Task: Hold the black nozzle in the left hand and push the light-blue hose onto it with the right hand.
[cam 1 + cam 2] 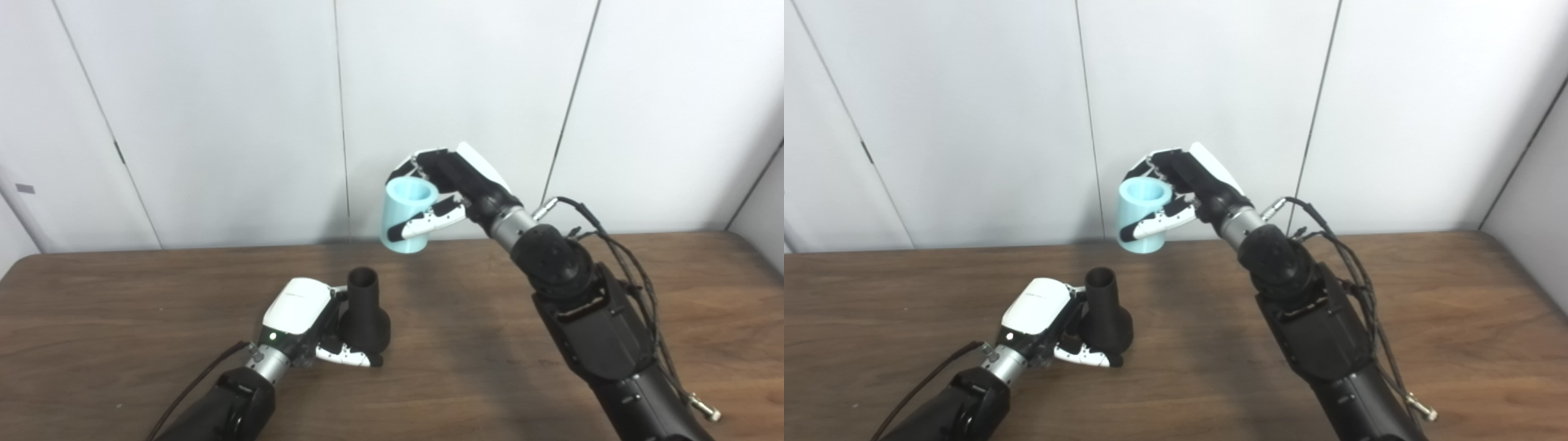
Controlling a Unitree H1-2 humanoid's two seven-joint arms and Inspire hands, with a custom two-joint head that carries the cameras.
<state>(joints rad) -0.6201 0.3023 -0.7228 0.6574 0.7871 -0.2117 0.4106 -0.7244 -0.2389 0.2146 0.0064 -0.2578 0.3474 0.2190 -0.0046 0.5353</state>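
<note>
Black nozzle [1104, 312] upright in left hand [1048, 324] on table [1427, 306]; light-blue hose [1142, 215] in raised right hand [1188, 184]

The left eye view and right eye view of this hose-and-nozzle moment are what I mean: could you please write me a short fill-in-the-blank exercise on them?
1. The short light-blue plastic hose is held up in the air by the ____ hand.
2. The black tapered nozzle stands upright on the brown wooden ____.
3. The left hand grips the nozzle around its ____ lower part.
4. The hose and the nozzle are ____, not joined.

Missing words: right; table; wider; apart
</note>
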